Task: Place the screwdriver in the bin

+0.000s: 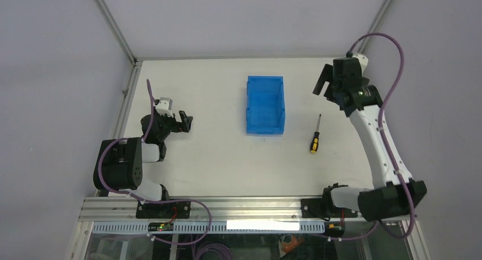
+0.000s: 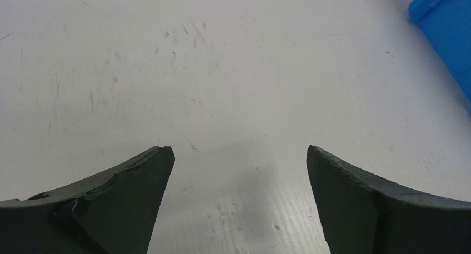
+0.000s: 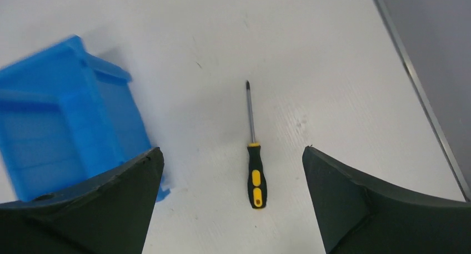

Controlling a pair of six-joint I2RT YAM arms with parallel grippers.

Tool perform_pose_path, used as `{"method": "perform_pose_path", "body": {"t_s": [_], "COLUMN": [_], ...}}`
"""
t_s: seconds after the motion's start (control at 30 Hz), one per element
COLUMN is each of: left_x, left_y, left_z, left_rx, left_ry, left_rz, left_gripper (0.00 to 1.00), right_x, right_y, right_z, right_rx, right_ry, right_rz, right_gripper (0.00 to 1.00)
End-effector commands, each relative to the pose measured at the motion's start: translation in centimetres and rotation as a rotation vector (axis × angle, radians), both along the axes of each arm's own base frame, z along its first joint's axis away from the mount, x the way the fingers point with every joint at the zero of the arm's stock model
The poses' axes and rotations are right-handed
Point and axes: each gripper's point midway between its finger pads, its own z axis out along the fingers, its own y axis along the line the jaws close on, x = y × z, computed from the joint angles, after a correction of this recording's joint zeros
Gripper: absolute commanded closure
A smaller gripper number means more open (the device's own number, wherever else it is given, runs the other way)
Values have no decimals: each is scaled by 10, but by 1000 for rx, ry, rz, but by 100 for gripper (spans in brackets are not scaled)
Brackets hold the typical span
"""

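Just right of the bin (image 1: 249,103), the screwdriver (image 1: 314,141) lies flat, while the left gripper (image 1: 187,121) and right gripper (image 1: 323,85) both gape.

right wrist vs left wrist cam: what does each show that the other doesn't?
Right wrist only: the screwdriver, lying flat on the table, framed between the fingers of the open right claw, apart from the bin. Left wrist only: the open left claw over a scuffed stretch of table. Both: the blue bin and the white table.
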Motion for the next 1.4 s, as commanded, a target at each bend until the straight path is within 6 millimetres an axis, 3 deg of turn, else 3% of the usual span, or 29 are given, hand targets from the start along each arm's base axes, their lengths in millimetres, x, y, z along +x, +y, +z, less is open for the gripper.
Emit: {"method": "perform_pose_path", "body": {"t_s": [0.0,0.17,0.3,0.43,0.53,0.57,0.67,0.7,0.73,0.83,1.13,1.37], "left_x": [9,9,10,9,9,9,10,10,10,10,10,10], "left_y": [-3,-2,-3,-2,-3,-2,-2,-2,-2,-2,-2,-2], "left_z": [19,19,20,19,20,20,20,20,19,19,20,20], "left_rx": [7,7,7,7,7,7,7,7,7,7,7,7], "left_ry": [-73,-73,-75,-74,-75,-75,-75,-76,-75,-75,-76,-76], "left_rz": [-12,-10,-10,-10,-11,-10,-9,-9,-9,-9,-10,-9], "left_gripper": [1,1,1,1,1,1,1,1,1,1,1,1], "right_x": [-15,-13,-15,-23,-25,-26,-27,-26,-27,-22,-13,2], "right_y": [-3,0,11,12,9,7,4,4,-2,-6,2,17], "right_z": [-84,-172,-222,-256,-270,-274,-281,-280,-277,-255,-131,-59], "right_rx": [69,218,282,286,268,260,236,233,203,174,178,250], "right_ry": [380,548,636,721,747,760,790,791,797,785,733,630], "right_rz": [30,57,110,114,109,108,126,132,118,134,233,264], "right_gripper": [1,9,24,32,42,48,80,96,100,100,100,100]}}
